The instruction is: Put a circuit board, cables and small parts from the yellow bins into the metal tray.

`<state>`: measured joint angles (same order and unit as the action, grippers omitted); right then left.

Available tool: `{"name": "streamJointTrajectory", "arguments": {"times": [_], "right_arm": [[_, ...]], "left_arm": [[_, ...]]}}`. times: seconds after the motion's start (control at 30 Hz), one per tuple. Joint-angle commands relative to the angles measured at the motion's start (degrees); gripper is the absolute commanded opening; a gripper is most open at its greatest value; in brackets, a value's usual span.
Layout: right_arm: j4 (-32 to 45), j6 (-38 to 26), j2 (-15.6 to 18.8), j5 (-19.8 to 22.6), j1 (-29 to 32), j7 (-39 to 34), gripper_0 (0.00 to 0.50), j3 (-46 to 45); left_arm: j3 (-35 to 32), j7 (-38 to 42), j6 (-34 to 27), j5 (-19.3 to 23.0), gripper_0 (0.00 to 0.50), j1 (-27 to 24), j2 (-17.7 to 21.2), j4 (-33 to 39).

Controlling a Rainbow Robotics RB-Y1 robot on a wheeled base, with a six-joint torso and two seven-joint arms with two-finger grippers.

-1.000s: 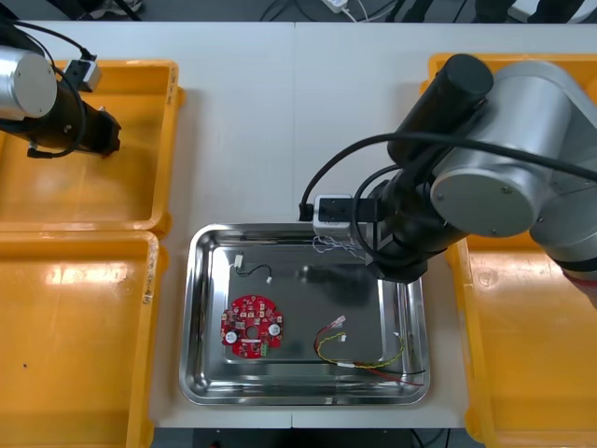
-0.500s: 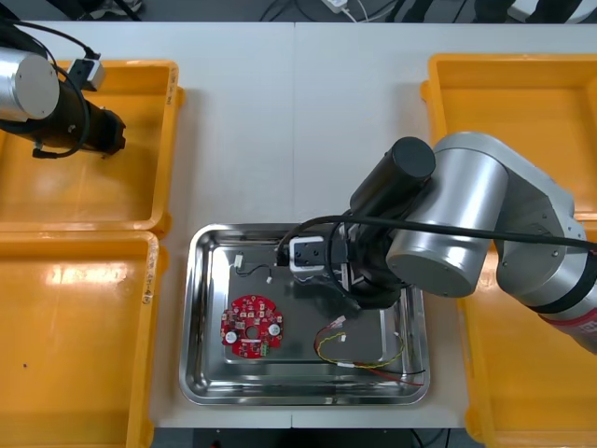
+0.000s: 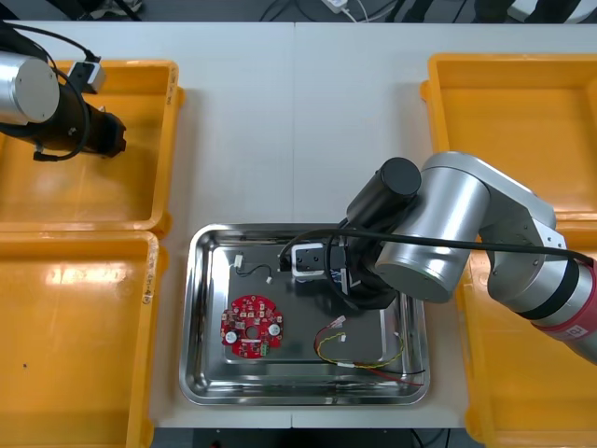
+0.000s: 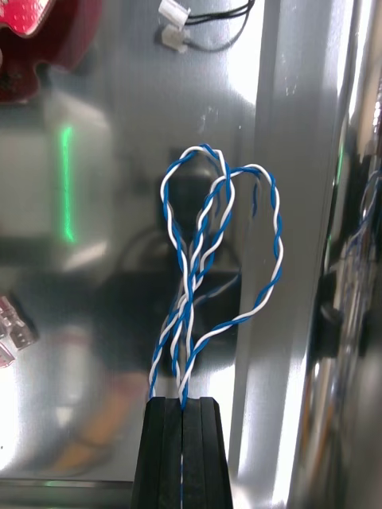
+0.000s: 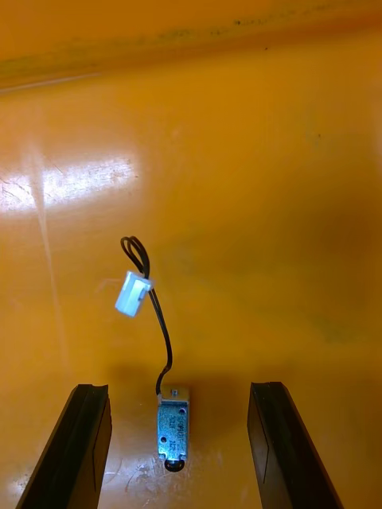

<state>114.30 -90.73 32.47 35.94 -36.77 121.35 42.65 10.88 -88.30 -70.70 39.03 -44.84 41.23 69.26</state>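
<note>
While the left pincer (image 5: 177, 388) gapes wide, the right pincer (image 4: 183, 402) pinches the twisted blue and white cable (image 4: 199, 238) over the metal tray (image 3: 201, 317).
On the left, a small metal part (image 5: 173, 428) lies between the spread fingers on the far yellow bin (image 3: 93, 196) floor; in the tray, the red circuit board (image 3: 251, 326) sits left of the right pincer.
</note>
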Motion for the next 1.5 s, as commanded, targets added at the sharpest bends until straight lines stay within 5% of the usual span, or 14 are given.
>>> {"name": "streamJointTrajectory", "arguments": {"times": [0.03, 0.13, 0.17, 0.23, 0.3, 0.4, 0.47, 0.77, 0.8, 0.83, 0.87, 0.9, 1.2, 1.5], "right_arm": [[0.58, 0.73, -0.74, -1.31, 1.09, 1.43, 0.000, 0.68], [0.58, 0.81, -0.74, -1.58, 1.26, 1.43, 0.002, 0.68], [0.66, 0.73, -0.74, -1.58, 1.26, 1.35, 0.050, 0.68], [0.84, 0.73, -0.82, -2.02, 1.18, 1.35, 0.243, 0.59], [0.93, 0.64, -0.91, -2.19, 1.18, 1.43, 0.262, 0.42], [0.93, 0.64, -0.91, -2.10, 1.18, 1.35, 0.438, 0.07], [0.93, 0.46, -0.91, -1.84, 1.09, 1.43, 0.500, -0.29], [2.68, -5.43, -2.14, -0.96, 1.18, 1.43, 0.500, -4.24], [3.30, -7.18, -2.67, -0.78, 1.09, 1.43, 0.500, -5.38], [3.74, -8.85, -3.11, -0.43, 1.09, 1.52, 0.500, -6.53], [3.92, -9.64, -3.29, -0.08, 1.00, 1.35, 0.500, -7.05], [4.18, -11.31, -3.46, 0.80, 0.82, 1.17, 0.500, -8.20], [5.58, -19.27, -3.55, 7.56, -1.99, -2.52, 0.500, -18.30], [9.80, -19.27, 1.64, 9.85, -5.94, -15.62, 0.500, -22.43]], "left_arm": [[0.37, -2.05, 0.91, 0.79, 0.500, 0.72, 0.70, 0.52], [0.28, -1.96, 1.44, 0.87, 0.500, 1.16, 0.70, 0.52], [0.37, -2.05, 1.62, 0.96, 0.500, 1.33, 0.70, 0.61], [0.37, -2.05, 2.32, 1.14, 0.500, 1.77, 0.70, 0.61], [0.28, -2.05, 2.76, 1.14, 0.500, 2.03, 0.70, 0.52], [0.28, -2.14, 3.11, 1.23, 0.500, 2.21, 0.70, 0.61], [0.37, -2.23, 3.11, 1.23, 0.500, 2.30, 0.70, 0.61], [0.37, -2.23, 3.11, 1.23, 0.500, 2.30, 0.78, 0.61], [0.37, -2.32, 3.02, 1.31, 0.447, 2.30, 0.78, 0.61], [0.37, -2.23, 3.11, 1.23, 0.261, 2.30, 0.70, 0.61], [0.28, -2.23, 3.02, 1.31, 0.176, 2.30, 0.78, 0.61], [0.37, -2.32, 3.11, 1.31, 0.004, 2.30, 0.70, 0.61], [0.28, -2.14, 3.20, 1.40, 0.000, 2.30, 0.70, 0.61], [-0.33, -1.79, 1.26, 0.79, 0.000, 2.30, 1.13, 1.75]]}}
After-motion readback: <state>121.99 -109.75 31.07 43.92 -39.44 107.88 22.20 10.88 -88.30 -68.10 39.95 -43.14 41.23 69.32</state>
